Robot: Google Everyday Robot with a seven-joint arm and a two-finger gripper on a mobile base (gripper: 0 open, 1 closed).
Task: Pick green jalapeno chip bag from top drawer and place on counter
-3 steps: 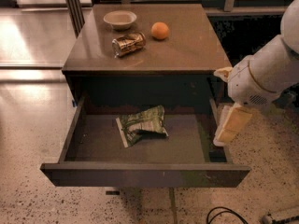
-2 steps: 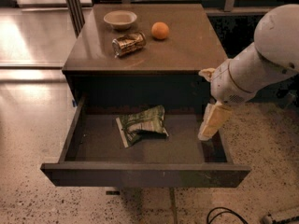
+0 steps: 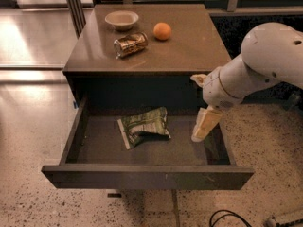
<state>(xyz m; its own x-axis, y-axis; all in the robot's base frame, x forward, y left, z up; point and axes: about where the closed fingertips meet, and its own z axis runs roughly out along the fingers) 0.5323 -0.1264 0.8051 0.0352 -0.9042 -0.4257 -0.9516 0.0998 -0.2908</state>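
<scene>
Crumpled green jalapeno chip bag (image 3: 144, 126), flattened foil with pale whitish patches, lies on the bare floor of the wide, shallow dark grey-brown top drawer (image 3: 99, 148). The drawer stands pulled out from under the near edge of the tabletop. The bag sits about midway across the drawer, a little toward the back.

My pale cream two-finger gripper (image 3: 199, 134) is to the right of the bag and apart from it, low inside the drawer near the right wall. It points down and slightly left. It does not touch the bag and has hold of nothing that I can see. My claw is fully open.

My white rounded arm (image 3: 265, 56) comes in from beyond the right edge of the tabletop.

Above, the glossy brown square counter (image 3: 189, 51) carries three things. A crushed, shiny gold-brown can (image 3: 130, 44) lies on its side left of centre. A round orange fruit (image 3: 162, 31) sits just beyond it toward the far edge. A small pale shallow bowl (image 3: 121, 19) stands near the far left corner.
</scene>
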